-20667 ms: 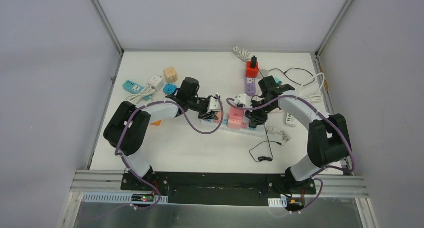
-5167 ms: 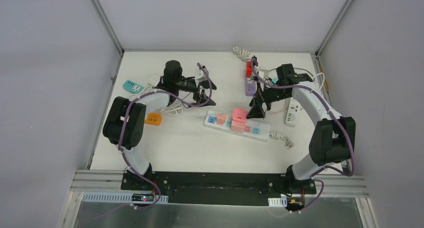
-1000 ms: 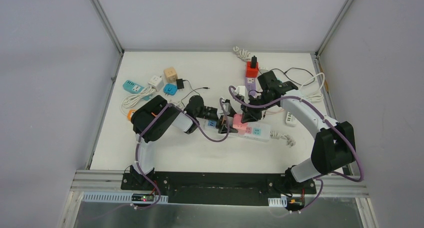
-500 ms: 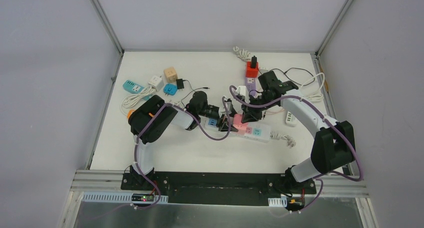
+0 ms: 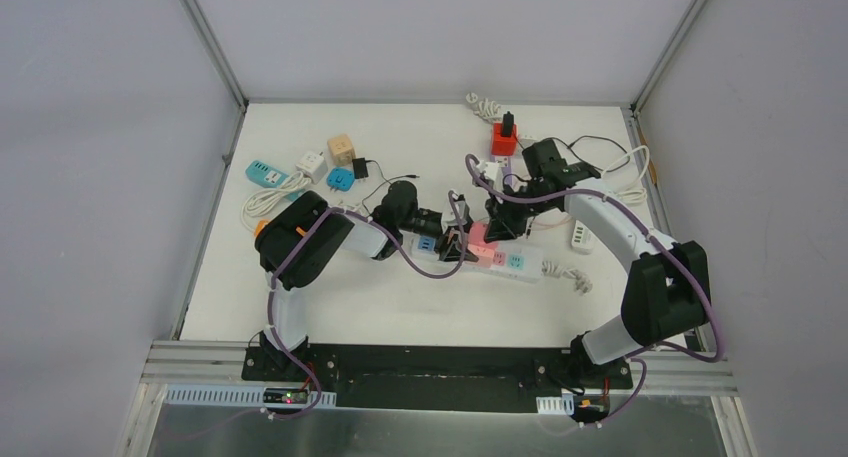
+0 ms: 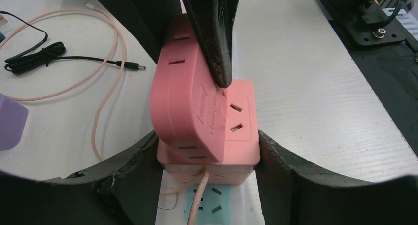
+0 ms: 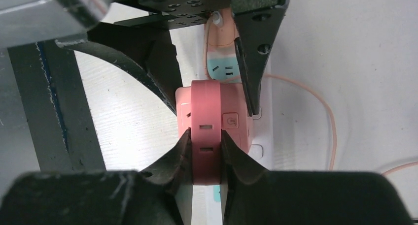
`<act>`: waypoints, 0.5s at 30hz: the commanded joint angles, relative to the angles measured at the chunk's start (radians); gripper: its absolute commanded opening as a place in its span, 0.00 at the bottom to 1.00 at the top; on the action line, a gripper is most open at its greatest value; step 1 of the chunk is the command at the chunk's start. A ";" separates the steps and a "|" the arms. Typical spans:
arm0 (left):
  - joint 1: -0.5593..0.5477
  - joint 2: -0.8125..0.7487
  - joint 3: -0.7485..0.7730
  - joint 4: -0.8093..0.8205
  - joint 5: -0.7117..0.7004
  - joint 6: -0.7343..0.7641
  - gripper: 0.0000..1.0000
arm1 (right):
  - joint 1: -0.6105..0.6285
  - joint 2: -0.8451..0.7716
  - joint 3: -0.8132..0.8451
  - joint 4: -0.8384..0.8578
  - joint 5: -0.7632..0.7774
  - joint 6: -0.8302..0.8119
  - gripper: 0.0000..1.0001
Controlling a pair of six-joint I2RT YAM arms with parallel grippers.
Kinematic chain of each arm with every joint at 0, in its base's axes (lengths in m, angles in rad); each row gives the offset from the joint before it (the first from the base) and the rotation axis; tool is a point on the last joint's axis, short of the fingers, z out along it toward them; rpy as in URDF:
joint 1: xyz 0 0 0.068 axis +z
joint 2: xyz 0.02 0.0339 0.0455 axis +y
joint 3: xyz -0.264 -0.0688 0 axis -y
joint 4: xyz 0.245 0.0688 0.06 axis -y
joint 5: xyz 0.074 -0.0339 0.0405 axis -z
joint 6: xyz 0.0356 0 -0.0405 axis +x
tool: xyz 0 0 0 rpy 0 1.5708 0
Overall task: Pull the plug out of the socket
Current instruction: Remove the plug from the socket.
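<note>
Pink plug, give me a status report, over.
Left gripper clamps pink socket block. Right gripper shut on pink plug. Plug sits tilted atop block, not clear. Nothing blocking the pull.

Pink plug (image 6: 190,87): smooth moulded plastic, satin sheen, embossed lettering on its flank; pink socket block (image 6: 241,131): same plastic, duller; power strip (image 5: 528,267): smooth white plastic; left gripper (image 6: 204,141), fingers (image 6: 305,185): matt black plastic, edges scuffed pale; right gripper (image 7: 204,136): likewise matt black; table (image 6: 305,77): white, matt, faint wood-grain texture; cord (image 6: 107,94) at three o'clock of the plug: slick pale-pink sheath; frame rails (image 5: 208,42) at ten and two o'clock: bare metal.
</note>
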 commanded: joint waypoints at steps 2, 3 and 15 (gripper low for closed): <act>-0.008 -0.010 0.001 -0.054 -0.018 0.034 0.02 | 0.063 -0.030 -0.008 -0.051 -0.060 -0.143 0.00; -0.007 -0.010 0.002 -0.056 -0.018 0.034 0.01 | 0.094 -0.031 -0.006 -0.093 -0.093 -0.198 0.00; -0.007 -0.012 0.003 -0.077 -0.024 0.047 0.00 | 0.018 0.025 0.028 -0.023 0.033 -0.050 0.00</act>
